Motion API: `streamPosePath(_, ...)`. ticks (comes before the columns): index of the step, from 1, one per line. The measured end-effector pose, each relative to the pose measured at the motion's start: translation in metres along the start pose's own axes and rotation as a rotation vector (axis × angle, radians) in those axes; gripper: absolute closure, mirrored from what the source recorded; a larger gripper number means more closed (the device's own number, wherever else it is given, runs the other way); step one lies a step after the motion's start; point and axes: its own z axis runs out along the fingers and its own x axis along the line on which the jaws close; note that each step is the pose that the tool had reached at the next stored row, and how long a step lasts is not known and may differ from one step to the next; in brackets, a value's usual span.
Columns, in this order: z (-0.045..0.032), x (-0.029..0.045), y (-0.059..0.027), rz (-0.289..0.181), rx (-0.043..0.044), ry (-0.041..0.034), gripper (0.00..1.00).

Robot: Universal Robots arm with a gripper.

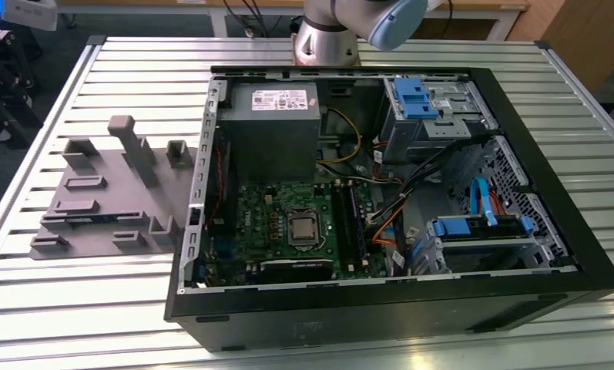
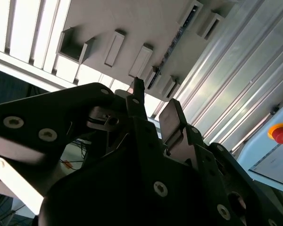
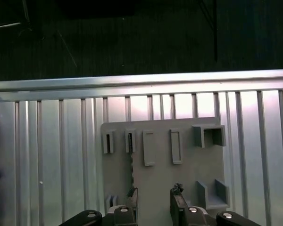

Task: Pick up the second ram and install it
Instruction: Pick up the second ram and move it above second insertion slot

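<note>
Arm (image 1: 325, 38): the exterior view's top edge cuts it off above the base.
Gripper (image 3: 154, 197): in the first wrist view the bottom edge cuts it; we see just the fingertips (image 3: 176, 194).
Holder (image 2: 132, 28): in the second wrist view the gripper's dark body hides much of it.
Thin strip (image 3: 130, 162): we see it edge-on in the holder, possibly the ram; chips too small to tell.
</note>
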Motion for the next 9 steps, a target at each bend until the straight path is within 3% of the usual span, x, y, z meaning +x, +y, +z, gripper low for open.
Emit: streamPosePath(9,0.0088,0.0016,-0.0009,0.0,-0.0003,0.0002,0.59)
